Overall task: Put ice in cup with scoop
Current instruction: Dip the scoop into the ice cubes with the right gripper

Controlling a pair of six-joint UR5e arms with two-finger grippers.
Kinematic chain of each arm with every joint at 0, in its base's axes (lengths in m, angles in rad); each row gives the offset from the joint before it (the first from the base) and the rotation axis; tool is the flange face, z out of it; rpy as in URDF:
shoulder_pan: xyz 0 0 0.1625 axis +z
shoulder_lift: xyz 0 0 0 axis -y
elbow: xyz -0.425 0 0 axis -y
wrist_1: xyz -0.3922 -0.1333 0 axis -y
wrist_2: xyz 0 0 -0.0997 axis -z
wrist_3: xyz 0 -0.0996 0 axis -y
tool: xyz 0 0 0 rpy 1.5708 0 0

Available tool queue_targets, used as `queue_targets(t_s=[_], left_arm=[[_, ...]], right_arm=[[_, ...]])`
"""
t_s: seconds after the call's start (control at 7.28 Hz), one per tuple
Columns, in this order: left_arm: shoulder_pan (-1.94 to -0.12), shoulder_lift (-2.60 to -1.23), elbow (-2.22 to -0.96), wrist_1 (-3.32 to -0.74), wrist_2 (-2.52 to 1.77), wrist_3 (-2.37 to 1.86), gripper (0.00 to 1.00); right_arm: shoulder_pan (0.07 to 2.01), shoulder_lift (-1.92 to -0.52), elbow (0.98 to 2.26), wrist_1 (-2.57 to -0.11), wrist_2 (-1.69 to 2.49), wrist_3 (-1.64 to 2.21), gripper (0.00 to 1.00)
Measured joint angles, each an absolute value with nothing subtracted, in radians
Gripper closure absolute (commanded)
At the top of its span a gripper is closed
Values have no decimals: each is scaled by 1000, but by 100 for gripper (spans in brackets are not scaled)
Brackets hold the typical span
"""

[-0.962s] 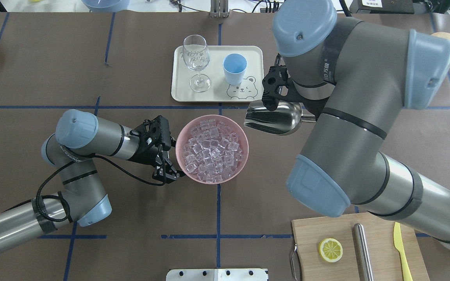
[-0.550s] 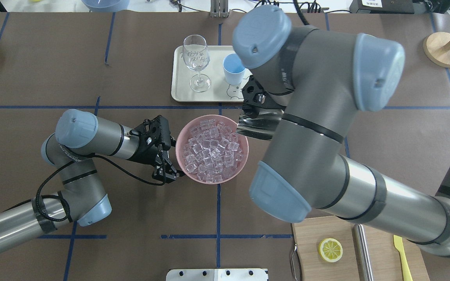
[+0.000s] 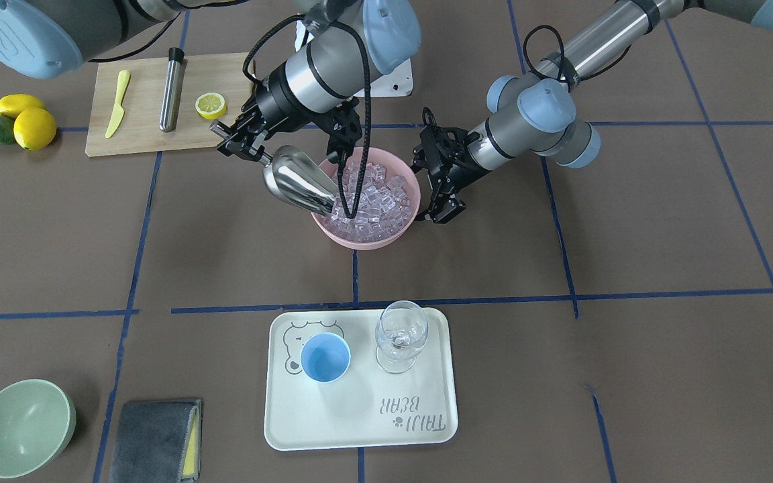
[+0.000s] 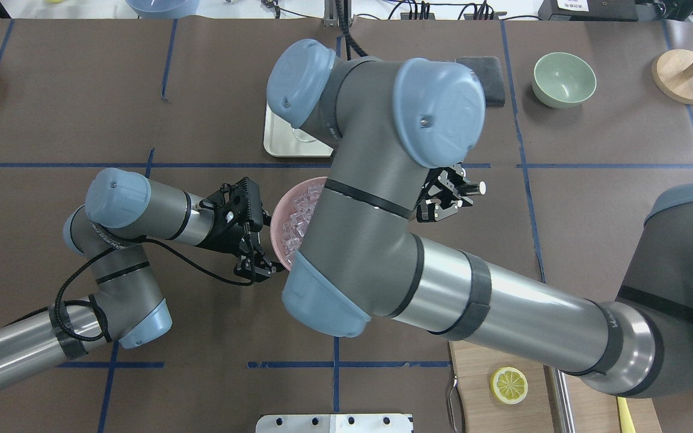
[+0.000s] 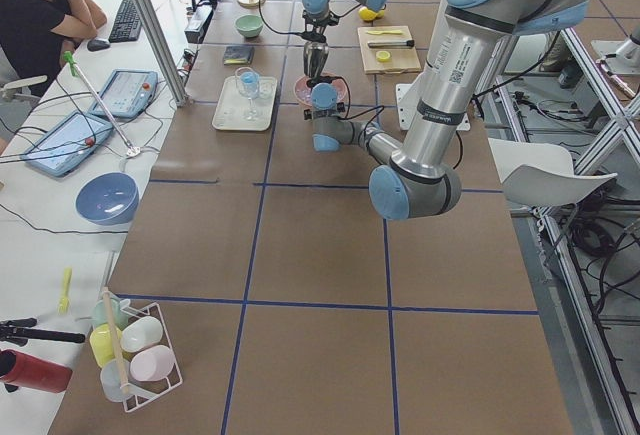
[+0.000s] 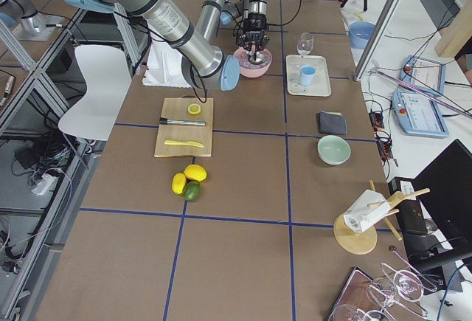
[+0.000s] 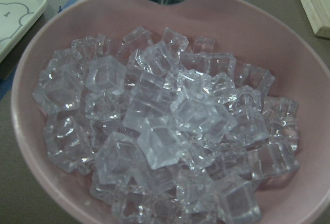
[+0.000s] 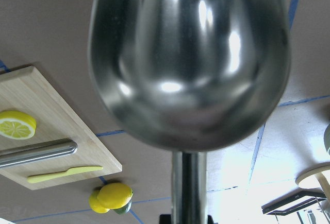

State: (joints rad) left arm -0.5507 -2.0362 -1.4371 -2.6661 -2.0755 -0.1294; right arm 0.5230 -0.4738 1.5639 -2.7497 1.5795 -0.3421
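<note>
Although the scoop [image 3: 296, 178] is held over the rim of the pink bowl [image 3: 368, 243], the task looks barely begun. No cube shows in the cup [image 3: 325, 357], which stands empty on the tray [image 3: 359, 436] beside the glass [image 3: 400, 335], well apart from the pink bowl across the worktop [image 3: 628, 376]. What seems left is to load the scoop, carry it to the tray and tip it into the cup. The right tool [image 3: 245, 146] is clenched on the scoop's rod handle. The left tool [image 3: 445, 209] sits just beside the pink bowl's rim, wide open and not grasping that rim. Counted, largest first, there are two arms, the right arm [image 4: 503, 313] and left arm [image 4: 136, 207]. Then come one board [image 3: 145, 127], one tray, one pink bowl, one green bowl [image 3: 21, 426], one scoop, one glass and one cup. The ice cubes heaped in the pink bowl are too many to count.
</note>
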Motion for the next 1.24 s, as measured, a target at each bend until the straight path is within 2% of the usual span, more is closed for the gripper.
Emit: queue_targets(t_s=[1.24], left_arm=[[-552,-2033,-1434,-2667,-2075,-125,0]], right_arm=[[461,-411,1415,-2766,1504,-344,100]])
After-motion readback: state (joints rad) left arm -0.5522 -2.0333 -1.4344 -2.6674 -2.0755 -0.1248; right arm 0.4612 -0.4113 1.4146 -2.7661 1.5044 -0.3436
